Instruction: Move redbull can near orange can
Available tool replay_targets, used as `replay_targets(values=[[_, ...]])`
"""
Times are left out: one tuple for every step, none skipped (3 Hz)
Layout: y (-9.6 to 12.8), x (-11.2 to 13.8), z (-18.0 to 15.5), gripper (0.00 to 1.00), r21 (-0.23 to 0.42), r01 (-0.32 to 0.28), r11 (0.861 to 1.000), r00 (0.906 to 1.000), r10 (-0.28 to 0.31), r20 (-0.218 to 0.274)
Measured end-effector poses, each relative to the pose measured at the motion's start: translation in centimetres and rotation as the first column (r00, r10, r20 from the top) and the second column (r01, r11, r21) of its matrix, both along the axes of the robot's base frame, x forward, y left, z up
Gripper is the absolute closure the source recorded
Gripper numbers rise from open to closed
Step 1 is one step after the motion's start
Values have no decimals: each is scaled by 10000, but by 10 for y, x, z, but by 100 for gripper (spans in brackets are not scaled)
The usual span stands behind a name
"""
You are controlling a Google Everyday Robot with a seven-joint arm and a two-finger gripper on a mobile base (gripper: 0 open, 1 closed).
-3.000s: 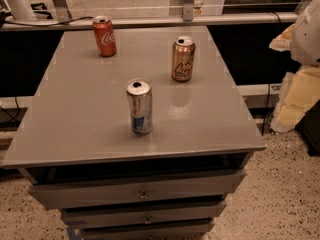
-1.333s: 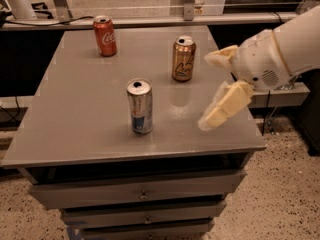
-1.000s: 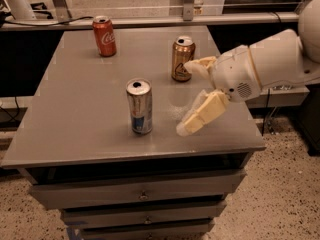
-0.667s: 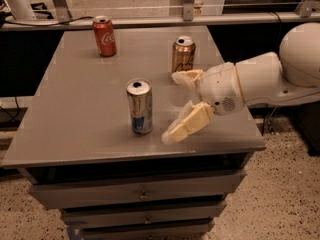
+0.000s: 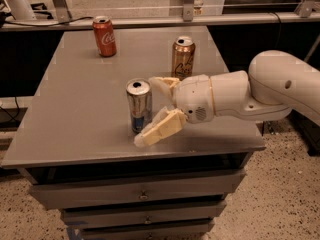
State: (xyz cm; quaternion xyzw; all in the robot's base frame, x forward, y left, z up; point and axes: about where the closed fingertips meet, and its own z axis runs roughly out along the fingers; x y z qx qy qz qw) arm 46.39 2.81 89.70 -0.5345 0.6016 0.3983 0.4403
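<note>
The redbull can (image 5: 138, 106), slim, silver on top and blue below, stands upright near the middle front of the grey table (image 5: 75, 109). The orange can (image 5: 183, 57), golden-bronze with dark script, stands upright behind and to the right of it. My gripper (image 5: 152, 109) reaches in from the right on a white arm. It is open, with one cream finger (image 5: 162, 84) behind the redbull can's right side and the other finger (image 5: 157, 129) in front of it, low by its base. The can stands just left of the gap between them.
A red Coca-Cola can (image 5: 104, 36) stands at the table's back left. The table sits on a cabinet with drawers (image 5: 142, 194). A railing and dark shelving run behind the table. Speckled floor lies to either side.
My arm has swept in from the right edge of the view leftward across the table, bringing the open gripper up to the redbull can. None of the cans has moved.
</note>
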Motion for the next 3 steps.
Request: replay_targets(values=[[14,3,0,16,430,47,9991,9999,-51,103],[14,6,-7,41,504,240,9984,9995,-251,201],[-1,15,-8,63,376,647,9972,9971,-661,366]])
